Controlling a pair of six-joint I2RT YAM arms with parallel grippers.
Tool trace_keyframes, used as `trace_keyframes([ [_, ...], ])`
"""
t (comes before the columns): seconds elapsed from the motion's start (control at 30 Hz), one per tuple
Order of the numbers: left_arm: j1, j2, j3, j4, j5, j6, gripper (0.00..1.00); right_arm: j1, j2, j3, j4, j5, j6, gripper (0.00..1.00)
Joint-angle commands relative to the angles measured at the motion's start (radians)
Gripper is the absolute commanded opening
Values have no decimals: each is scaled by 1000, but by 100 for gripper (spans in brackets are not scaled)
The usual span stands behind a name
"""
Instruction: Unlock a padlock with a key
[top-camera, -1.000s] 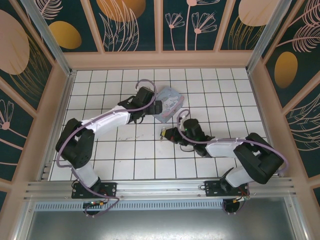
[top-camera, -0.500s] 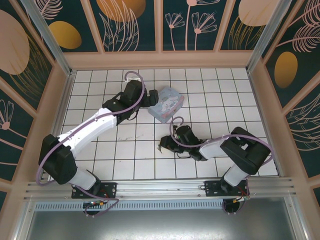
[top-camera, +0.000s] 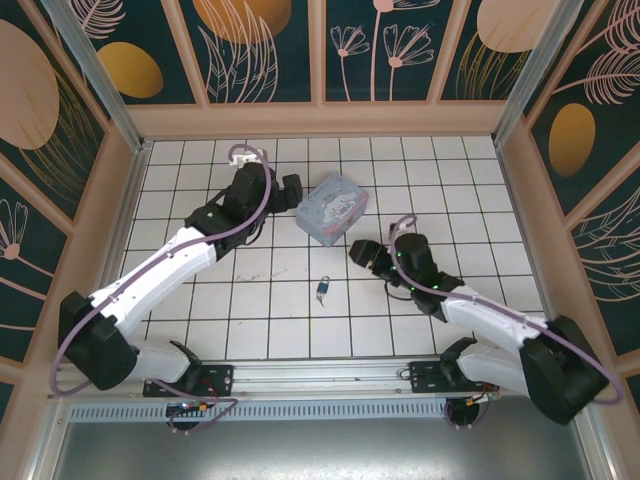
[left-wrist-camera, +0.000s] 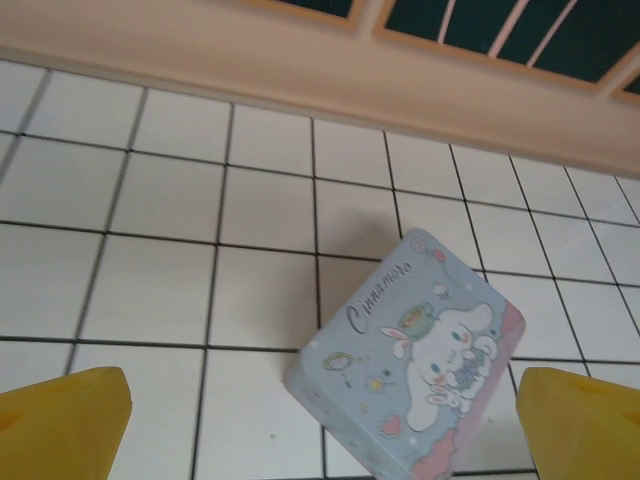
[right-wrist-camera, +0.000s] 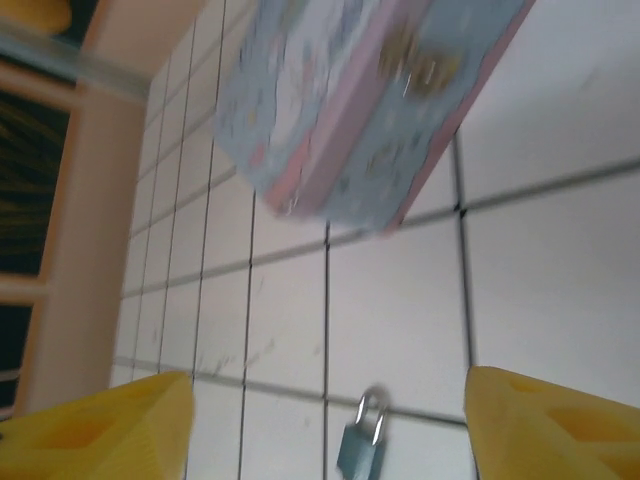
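Observation:
The padlock (top-camera: 322, 290), tiny and bluish with a silver shackle, lies alone on a white tile near the table's middle. In the right wrist view the padlock (right-wrist-camera: 362, 440) rests low between my yellow fingers (right-wrist-camera: 100, 425), touching neither. My right gripper (top-camera: 357, 250) hovers open up and to the right of it, with nothing held. My left gripper (top-camera: 293, 192) stands wide open just left of the pale blue cartoon box (top-camera: 333, 208), gripping nothing. The key sits in the padlock.
The pale blue cartoon box (left-wrist-camera: 410, 350) lies tilted on the tiles between the two grippers, behind the padlock. A wooden rail (left-wrist-camera: 300, 70) borders the table's far edge. Side walls (top-camera: 115, 190) close in the tiled floor.
My right gripper opened, let go of the padlock and pulled back to the right; the padlock now lies free on the tile. My left arm swung back and left, off the box.

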Motion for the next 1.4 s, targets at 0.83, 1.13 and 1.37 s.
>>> trace_keyframes([
  [0.83, 423, -334, -584, 689, -236, 499, 99, -549, 91, -47, 393, 514, -568, 99],
  [1.13, 493, -202, -842, 1104, -171, 507, 99, -551, 255, -200, 728, 616, -593, 99],
  [1.37, 499, 5, -959, 1490, -98, 565, 99, -587, 282, -335, 1078, 401, -736, 99],
])
